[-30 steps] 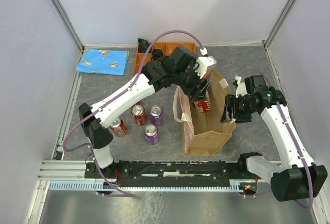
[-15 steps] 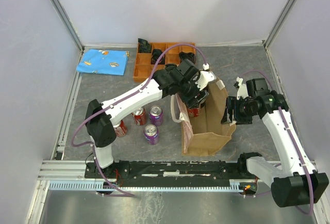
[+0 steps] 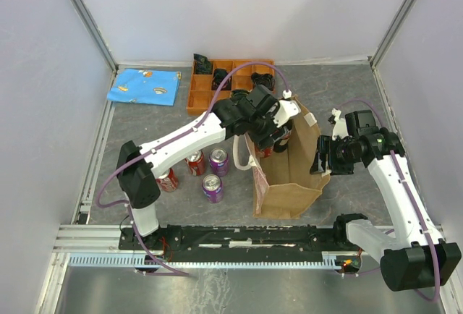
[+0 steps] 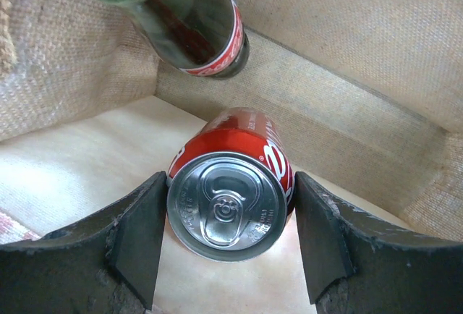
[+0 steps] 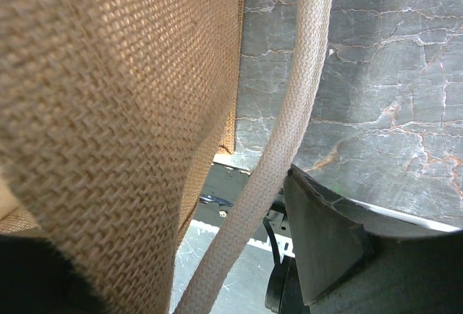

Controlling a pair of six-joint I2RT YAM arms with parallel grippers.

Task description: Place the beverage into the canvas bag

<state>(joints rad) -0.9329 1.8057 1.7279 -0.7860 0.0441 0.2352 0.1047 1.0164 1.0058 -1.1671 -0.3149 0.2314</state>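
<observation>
Left gripper (image 4: pixel 230 187) is clenching a red can (image 4: pixel 227 214) inside the bag (image 3: pixel 289 184), one finger pressing on each side of the can and its lid facing the wrist camera; whether its base is touching the bag's pale floor is not showing. Right gripper (image 3: pixel 323 156) is sitting at the bag's right rim with its jaws standing apart, unclenched, the canvas wall and a whitish handle (image 5: pixel 286 133) passing between them. The left wrist view is showing the bag's inside: a dark bottle (image 4: pixel 189 24) with a red cap and red label is leaning beyond the can, toward the seam of floor and wall, apart from the can. Only the right wrist view is showing the gap between wall and handle, with the grey table (image 5: pixel 376 75) appearing through it. From above, the left gripper is hiding most of the can, and the bag is standing upright with its mouth open. At the far left rear a blue cloth (image 3: pixel 145 86) is lying flat; four loose cans (image 3: pixel 212 187), two red and two purple, are standing left of the bag; behind them an orange tray (image 3: pixel 197 99) is holding dark items too small to name.
</observation>
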